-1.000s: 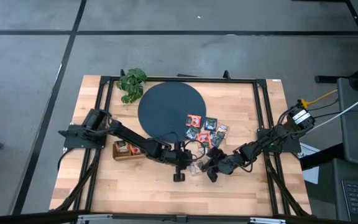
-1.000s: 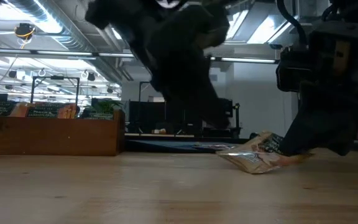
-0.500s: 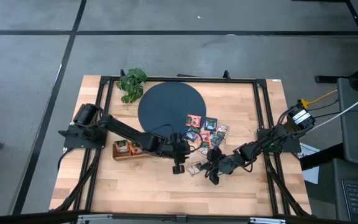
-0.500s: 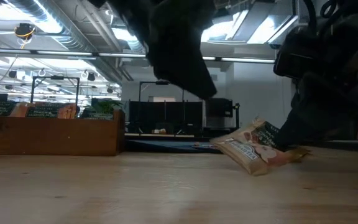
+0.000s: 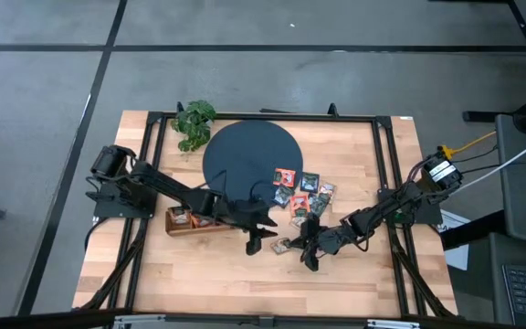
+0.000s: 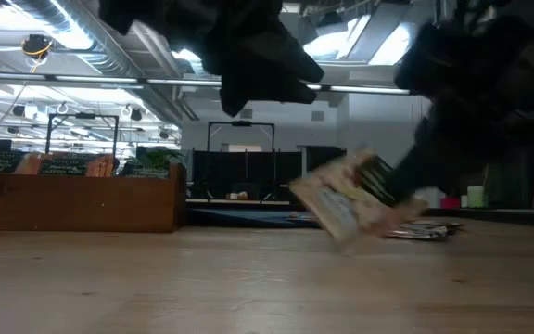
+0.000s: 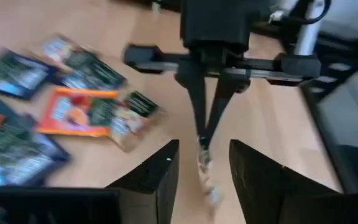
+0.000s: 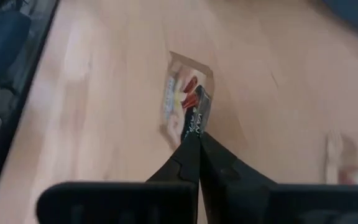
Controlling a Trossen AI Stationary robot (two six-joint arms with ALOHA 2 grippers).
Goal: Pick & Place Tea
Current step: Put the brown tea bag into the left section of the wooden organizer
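Right end effector [image 8: 194, 138] is clenched on one corner of a light tea sachet [image 8: 182, 102], tilted just above the desk [image 5: 354, 274] near the loose sachet pile [image 5: 301, 194]. Left end effector [image 7: 202, 167] hovers released alongside. You want a steady lift; corner grip looks thin, may slip.

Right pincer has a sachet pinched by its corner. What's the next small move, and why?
Probably lift a little more. The right pincer is shut on the pale square tea sachet, which hangs tilted with its low edge near the light wooden tabletop. The left pincer hangs open close by, so rise before carrying.
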